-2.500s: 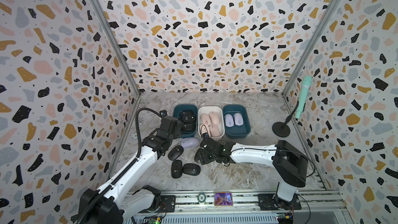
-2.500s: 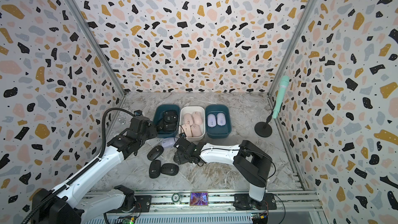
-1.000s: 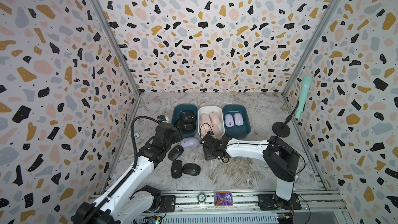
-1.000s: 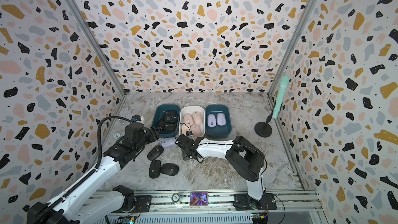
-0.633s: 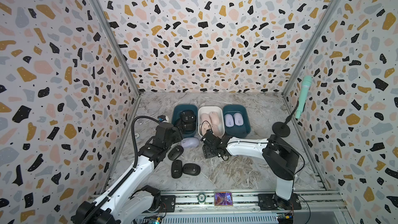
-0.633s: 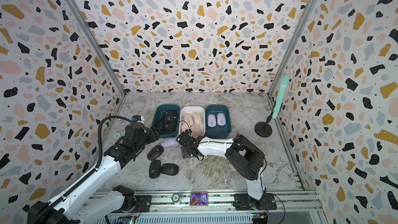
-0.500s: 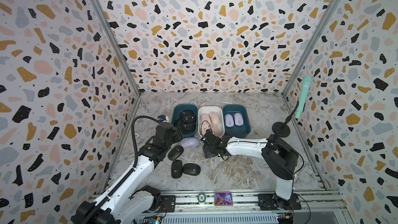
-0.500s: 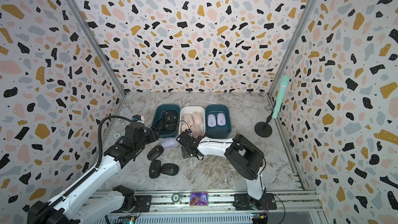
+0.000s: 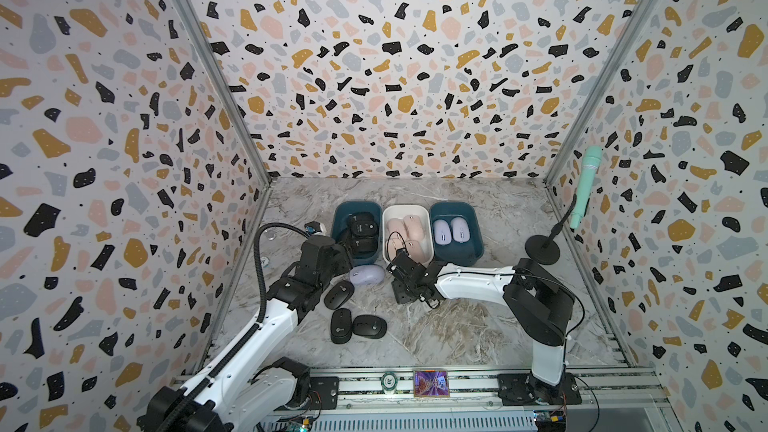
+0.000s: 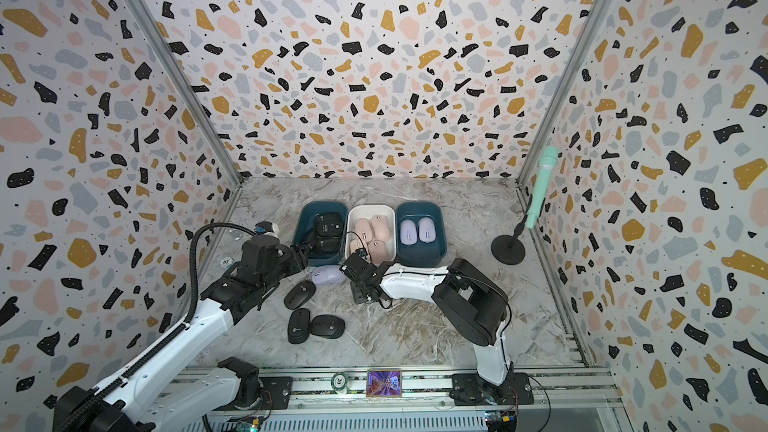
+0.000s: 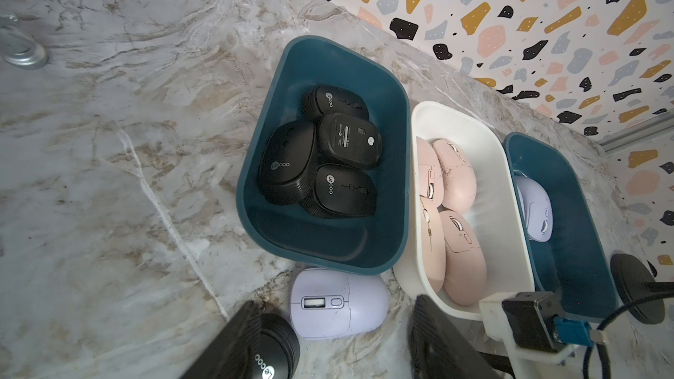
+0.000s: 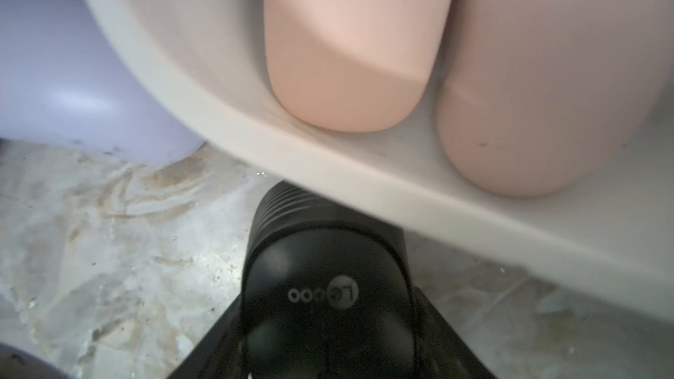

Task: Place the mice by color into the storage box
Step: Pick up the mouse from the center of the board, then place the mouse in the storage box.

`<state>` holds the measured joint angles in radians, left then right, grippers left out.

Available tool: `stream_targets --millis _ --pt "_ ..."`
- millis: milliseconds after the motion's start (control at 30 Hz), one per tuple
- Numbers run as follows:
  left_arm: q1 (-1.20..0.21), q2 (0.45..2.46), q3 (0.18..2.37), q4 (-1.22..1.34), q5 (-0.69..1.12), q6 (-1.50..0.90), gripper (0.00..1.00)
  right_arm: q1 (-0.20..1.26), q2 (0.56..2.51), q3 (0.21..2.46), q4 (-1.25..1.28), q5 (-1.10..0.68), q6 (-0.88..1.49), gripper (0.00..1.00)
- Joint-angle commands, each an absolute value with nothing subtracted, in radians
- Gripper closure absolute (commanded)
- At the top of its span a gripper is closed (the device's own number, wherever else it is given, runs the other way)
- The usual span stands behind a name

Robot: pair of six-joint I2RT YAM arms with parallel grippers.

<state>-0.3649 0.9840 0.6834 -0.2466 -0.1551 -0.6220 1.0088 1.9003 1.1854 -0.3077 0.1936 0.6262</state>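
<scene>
Squeezing a black mouse (image 12: pixel 321 220) from both sides, our right gripper (image 12: pixel 328 297) is holding it low by the table (image 9: pixel 457 326), and we cannot tell if it is lifted off. One end of that mouse is pointing at the wall of the white box (image 12: pixel 474 227) and is very close to it. Four pink mice (image 9: pixel 405 228) are lying inside that box.

Our left gripper (image 11: pixel 335 302) is hanging open, with its two fingers spread wide apart and gripping no mouse. A purple mouse (image 9: pixel 367 274) is lying on the table just ahead of those fingers, right beside the blue box (image 11: pixel 390 133). Four black mice (image 11: pixel 321 151) are lying in a heap inside that blue box, one of them upside down. A second black mouse (image 11: pixel 271 353) is sitting right next to one left finger. Two more black mice (image 9: pixel 340 320) are lying side by side on the table, well apart from the boxes.

On the far side of the white box, another blue box (image 9: pixel 476 226) is holding two purple mice (image 9: pixel 451 230).
</scene>
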Motion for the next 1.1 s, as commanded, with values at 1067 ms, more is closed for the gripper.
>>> stream_targets --millis 1067 --pt "-0.354 0.937 0.834 -0.394 -0.339 -0.561 0.33 0.949 2.028 1.736 -0.286 0.075 0.343 0.37"
